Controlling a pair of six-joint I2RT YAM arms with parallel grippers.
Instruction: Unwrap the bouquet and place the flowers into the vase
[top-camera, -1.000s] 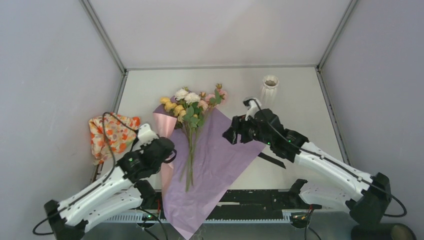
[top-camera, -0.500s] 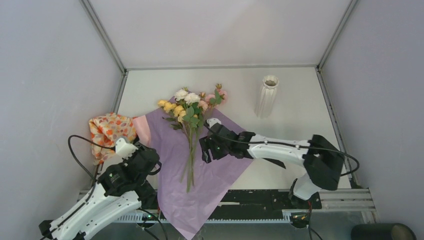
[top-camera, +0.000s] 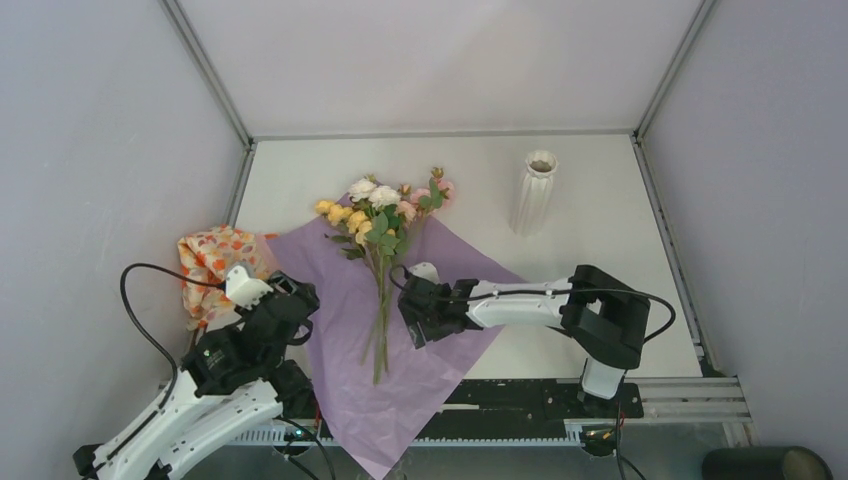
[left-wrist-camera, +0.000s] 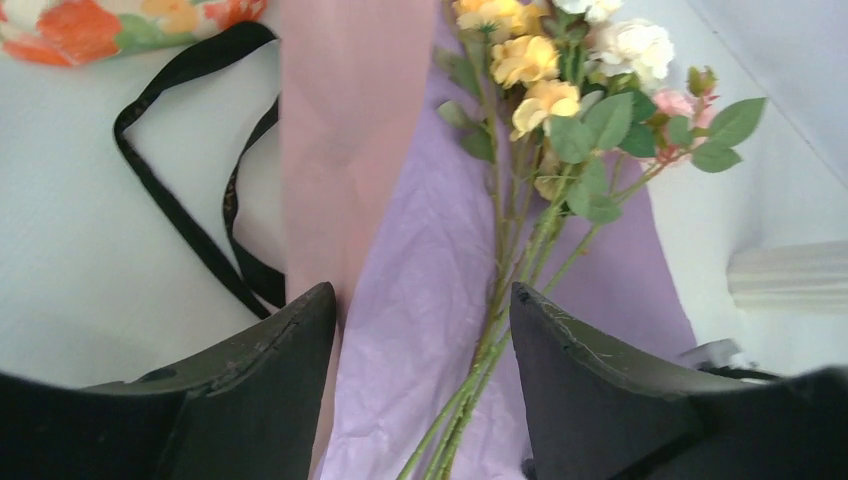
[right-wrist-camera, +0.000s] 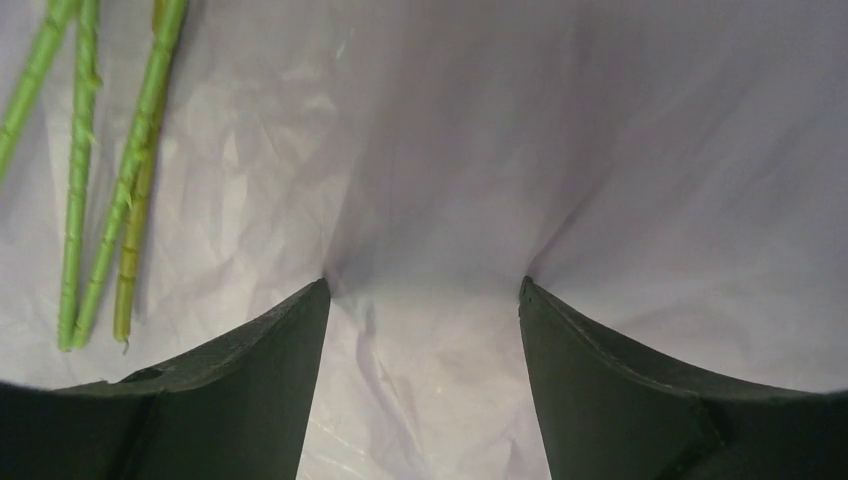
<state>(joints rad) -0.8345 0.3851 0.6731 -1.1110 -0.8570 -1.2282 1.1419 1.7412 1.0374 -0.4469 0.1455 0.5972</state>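
The bouquet is unwrapped. Its lilac paper (top-camera: 440, 300) lies spread out, with a pink sheet (left-wrist-camera: 345, 130) along its left edge. The flowers (top-camera: 383, 205) rest on the paper, cream, yellow and pink heads at the far end, green stems (left-wrist-camera: 520, 260) running toward me. My left gripper (top-camera: 297, 297) hovers open just left of the stems, nothing between its fingers (left-wrist-camera: 285, 340). My right gripper (top-camera: 410, 318) is open too, its fingertips (right-wrist-camera: 315, 300) pressing down on creased lilac paper right of the stem ends (right-wrist-camera: 100, 230). The white ribbed vase (top-camera: 535, 190) stands upright at the back right.
A loose black ribbon (left-wrist-camera: 185, 225) lies on the table left of the pink sheet. An orange floral cloth (top-camera: 215, 265) is bunched by the left wall. White walls close in the table on three sides. The paper's near corner hangs over the front rail (top-camera: 520, 395).
My left gripper has opened and let go of the pink sheet, which does not yet lie flat, and the arm has drawn back left. My right gripper has swung from near the vase down onto the lilac paper.
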